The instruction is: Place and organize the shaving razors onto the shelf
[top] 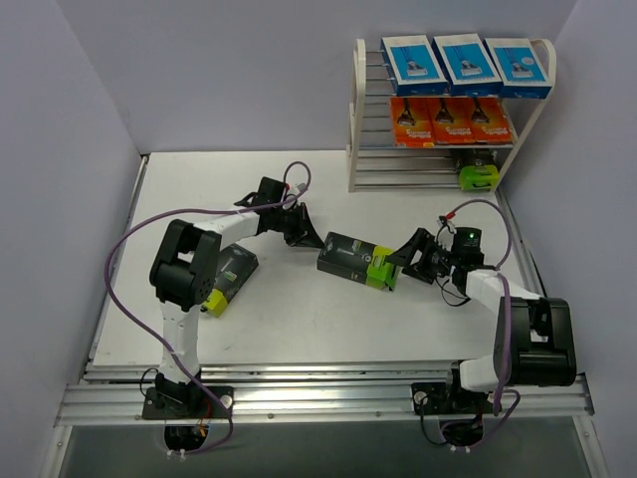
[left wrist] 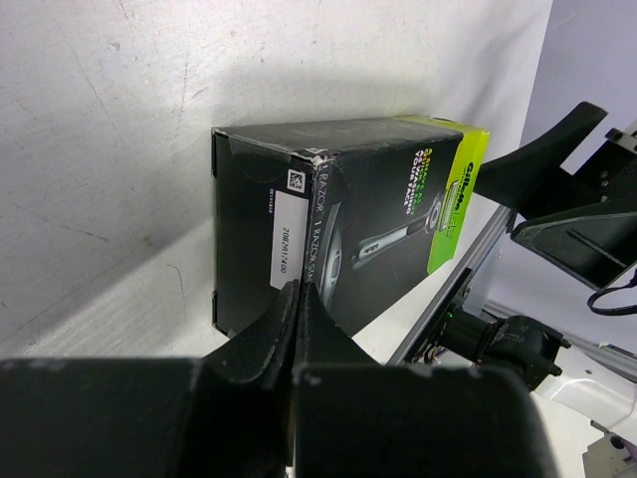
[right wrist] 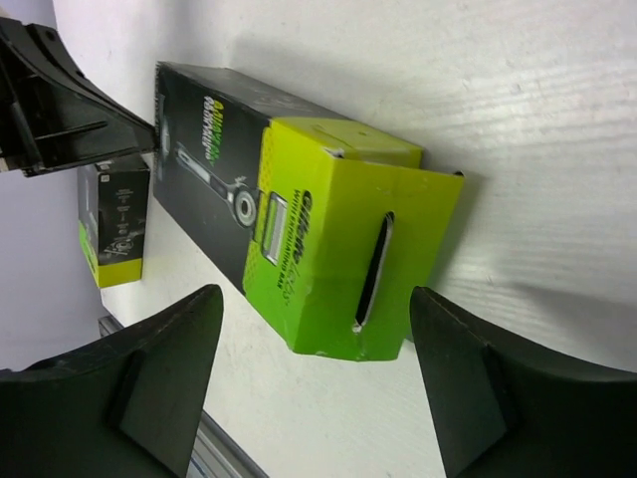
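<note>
Black pack (top: 356, 260): left gripper (top: 315, 240) clenched shut at its dark end; right gripper (top: 405, 261) released, straddling its green end.

The white-and-black left arm (top: 184, 271) folds at its elbow on the left of the top view and points toward the centre, and the black left pincer (top: 311, 239) is pressed tight. The matching right arm (top: 498, 299) extends from the lower right toward the centre, with the black right pincer (top: 403, 257) spread wide.
</note>
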`<state>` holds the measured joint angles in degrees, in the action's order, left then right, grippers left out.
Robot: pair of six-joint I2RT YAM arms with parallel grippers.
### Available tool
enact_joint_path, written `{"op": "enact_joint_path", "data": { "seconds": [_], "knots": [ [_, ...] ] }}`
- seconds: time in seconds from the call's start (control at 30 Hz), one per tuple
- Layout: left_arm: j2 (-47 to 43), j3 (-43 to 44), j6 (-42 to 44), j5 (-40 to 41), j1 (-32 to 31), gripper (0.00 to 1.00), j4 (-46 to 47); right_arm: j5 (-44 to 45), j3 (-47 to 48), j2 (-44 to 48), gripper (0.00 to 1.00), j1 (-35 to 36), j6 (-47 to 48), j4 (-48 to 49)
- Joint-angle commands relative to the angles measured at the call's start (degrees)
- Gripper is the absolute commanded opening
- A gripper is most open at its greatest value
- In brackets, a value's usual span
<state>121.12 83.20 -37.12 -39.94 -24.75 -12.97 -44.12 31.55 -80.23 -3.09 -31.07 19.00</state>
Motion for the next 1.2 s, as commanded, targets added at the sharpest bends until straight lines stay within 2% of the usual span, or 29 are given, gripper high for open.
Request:
{"op": "enact_joint_path", "data": {
  "seconds": [0.0, 0.27, 0.47, 0.67, 0.9, 1.17],
  "knots": [
    [3.7, -0.5, 1.5, 5.1, -0.6, 0.02, -2.0, 2.2, -2.9, 1.2, 0.73, -0.5, 0.5, 0.5],
    [4.3, -0.3, 1.4, 4.3, -0.6, 0.02, -2.0, 2.0, -4.7, -1.2, 0.87, -0.4, -2.0, 7.4],
    [4.4, -0.1, 1.4, 3.9, -0.6, 0.02, -1.9, 1.8, -4.4, -5.0, 0.90, 0.5, -4.2, 12.8],
    [4.2, 0.1, 1.1, 3.2, -0.6, 0.02, -1.8, 2.5, -4.0, -8.2, 0.91, 3.2, -6.7, 17.4],
    [4.1, 0.3, 0.5, 1.9, -0.6, 0.02, -1.4, 4.0, -2.8, -11.0, 0.91, 9.6, -11.3, 22.5],
    [5.2, -0.5, -1.2, 0.0, -0.6, 0.02, 0.4, 1.8, -5.6, -14.4, 0.89, 10.7, -18.6, 35.3]
  ]
}}
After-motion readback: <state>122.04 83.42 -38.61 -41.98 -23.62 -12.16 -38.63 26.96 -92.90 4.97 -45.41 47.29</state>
